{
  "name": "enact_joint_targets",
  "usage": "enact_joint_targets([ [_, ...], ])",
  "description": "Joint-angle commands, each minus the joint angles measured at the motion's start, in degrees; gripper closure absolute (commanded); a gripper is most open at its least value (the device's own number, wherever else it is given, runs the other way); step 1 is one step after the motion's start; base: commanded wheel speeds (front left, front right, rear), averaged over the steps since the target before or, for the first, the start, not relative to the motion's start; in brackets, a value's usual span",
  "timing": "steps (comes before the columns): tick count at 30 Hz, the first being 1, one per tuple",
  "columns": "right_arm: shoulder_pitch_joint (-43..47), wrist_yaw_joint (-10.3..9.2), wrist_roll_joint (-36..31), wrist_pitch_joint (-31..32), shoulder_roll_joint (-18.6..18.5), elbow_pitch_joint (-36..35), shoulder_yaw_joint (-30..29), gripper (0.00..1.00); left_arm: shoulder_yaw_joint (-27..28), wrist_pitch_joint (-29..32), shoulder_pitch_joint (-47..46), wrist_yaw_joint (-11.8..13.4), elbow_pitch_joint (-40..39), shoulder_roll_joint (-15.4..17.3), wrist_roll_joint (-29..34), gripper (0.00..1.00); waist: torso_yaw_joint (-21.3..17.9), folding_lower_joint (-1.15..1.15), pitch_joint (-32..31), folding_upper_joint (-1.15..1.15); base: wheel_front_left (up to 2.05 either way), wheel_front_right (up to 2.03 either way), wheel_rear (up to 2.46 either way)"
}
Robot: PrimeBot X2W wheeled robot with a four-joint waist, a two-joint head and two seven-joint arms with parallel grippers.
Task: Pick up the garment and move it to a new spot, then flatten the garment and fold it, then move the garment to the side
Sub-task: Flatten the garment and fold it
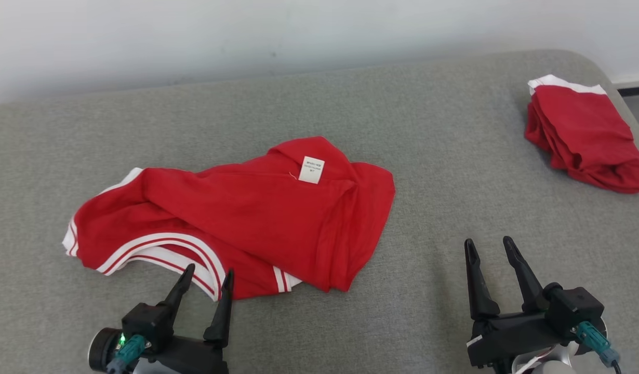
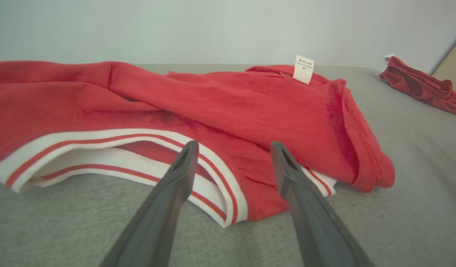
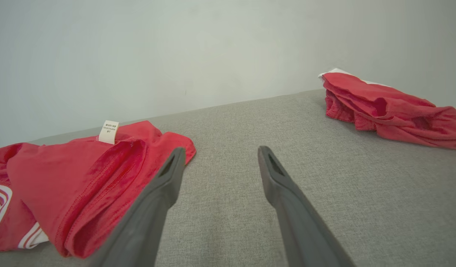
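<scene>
the red garment (image 1: 247, 218) lies crumpled on the grey fabric surface (image 1: 428, 130), around the middle of the head view and spreading toward 9 o'clock. a white label (image 1: 311, 170) lies on its top at the 12 o'clock side, and a white striped hem (image 1: 163, 246) curves along its edge from 8 to 6 o'clock. the left gripper (image 1: 209, 271) sits at 7 o'clock in the head view, its fingers spread fairly wide and holding nothing. its tips reach just over that hem at the garment's near edge, and whether they touch the cloth cannot be told. in the left wrist view the two fingers frame the hem where it bends, one on each side. the right gripper (image 1: 489, 242) sits at 5 o'clock, fingers also apart and empty, over bare grey fabric and clear of the garment, whose loose folded edge lies toward its 9 o'clock. a second garment (image 1: 584, 137), red with a white edge, is folded into a layered bundle at 2 o'clock near the rounded corner of the surface, well apart from the first. a pale wall (image 1: 195, 36) runs across 12 o'clock.
</scene>
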Motion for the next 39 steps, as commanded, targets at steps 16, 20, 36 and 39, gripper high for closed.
enact_joint_targets([
  [16,-0.6,-0.16,-0.1,-0.1,0.6,0.1,-0.2,0.00,-3.0,0.1,-2.4,0.0,12.0,0.2,-3.0,0.58,-2.5,0.00,2.2,0.00,0.00,0.00,0.00],
  [20,-0.6,-0.16,-0.3,-0.1,0.6,0.1,-0.1,0.00,-6.5,0.0,-3.5,0.0,11.8,0.2,-5.5,1.00,-1.7,0.00,1.4,0.00,0.00,0.00,0.00],
  [36,2.4,-0.16,0.3,-0.1,0.5,0.6,-1.6,0.00,-2.2,1.4,3.1,0.3,-4.9,6.9,-9.3,1.00,4.2,0.00,-2.7,0.00,0.00,0.00,0.00],
  [39,2.1,-0.15,0.3,-0.1,0.5,0.5,-1.8,0.00,-0.9,3.7,6.3,1.2,-8.3,8.8,-10.0,1.00,4.7,0.00,-2.6,0.00,0.00,0.00,0.00],
])
